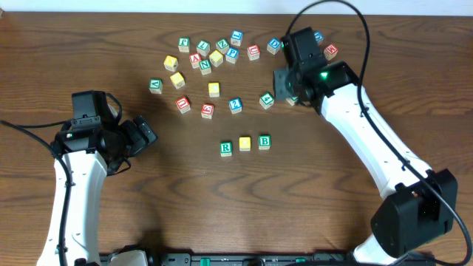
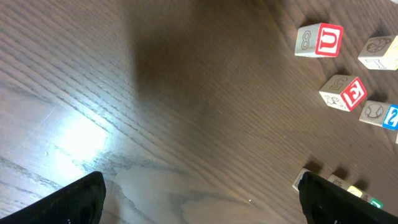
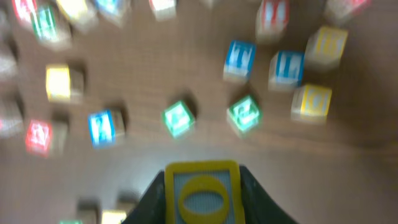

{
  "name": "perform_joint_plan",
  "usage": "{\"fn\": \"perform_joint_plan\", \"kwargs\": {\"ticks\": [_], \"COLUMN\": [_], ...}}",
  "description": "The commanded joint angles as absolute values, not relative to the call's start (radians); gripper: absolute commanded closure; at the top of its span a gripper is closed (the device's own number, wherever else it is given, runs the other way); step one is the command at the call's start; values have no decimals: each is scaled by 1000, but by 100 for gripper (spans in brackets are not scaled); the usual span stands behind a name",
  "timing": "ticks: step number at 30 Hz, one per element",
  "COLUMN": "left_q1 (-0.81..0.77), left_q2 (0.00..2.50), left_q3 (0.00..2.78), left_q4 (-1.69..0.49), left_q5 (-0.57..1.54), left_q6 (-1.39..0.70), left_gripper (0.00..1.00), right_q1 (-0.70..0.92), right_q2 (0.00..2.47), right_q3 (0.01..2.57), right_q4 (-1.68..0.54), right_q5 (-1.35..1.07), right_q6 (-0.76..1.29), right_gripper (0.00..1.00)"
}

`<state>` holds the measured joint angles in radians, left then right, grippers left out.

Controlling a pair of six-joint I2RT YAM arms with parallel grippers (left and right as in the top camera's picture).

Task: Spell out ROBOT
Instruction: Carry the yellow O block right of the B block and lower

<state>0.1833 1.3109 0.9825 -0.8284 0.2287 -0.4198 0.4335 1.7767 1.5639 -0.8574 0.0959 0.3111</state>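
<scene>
On the dark brown wooden table (image 1: 185, 210), the left gripper (image 1: 148, 135) sat at the left side with its two black fingers spread wide apart and nothing between them, well clear of every block. To its right, near the middle of the table, three small wooden cubes stood in a short row, close together but not touching: the green-faced cube with a white R (image 1: 226, 148), then the plain yellow-faced cube (image 1: 244, 144), then the green-faced cube with a white B (image 1: 264, 142). Above that row lay the loose scatter of red, blue, green and yellow letter cubes (image 1: 205, 65), spread across the far half of the table; several blue ones were among them, but which one bore the T could not be told. Further right, the right gripper (image 1: 284, 80) hung at the right edge of the scatter, its fingers closed against the two sides of the yellow-bordered cube with a yellow O (image 3: 202, 191) on a pale face. In the wrist view that block was sharp, while the cubes beneath it were blurred.
</scene>
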Motion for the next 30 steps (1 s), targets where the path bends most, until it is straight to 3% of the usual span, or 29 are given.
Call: {"fn": "perform_joint_plan", "kwargs": {"ticks": [1, 9, 17, 30], "left_q1": [187, 187, 187, 187], "left_q2": [1307, 1307, 1307, 1307], "left_q3": [986, 986, 986, 986], "left_q4": [-828, -829, -829, -829], "left_q5": [216, 216, 216, 216], "left_q6": [-425, -425, -424, -424], "left_gripper": [2, 2, 3, 2], "right_q1": [456, 491, 491, 497], "right_q2": [1765, 1769, 1769, 1769], "right_q3": [1549, 1365, 1157, 1010], "right_q4": [-940, -904, -659, -531], "right_q5": [14, 26, 43, 42], "right_q6": [319, 348, 390, 426], "right_gripper": [86, 77, 72, 75]}}
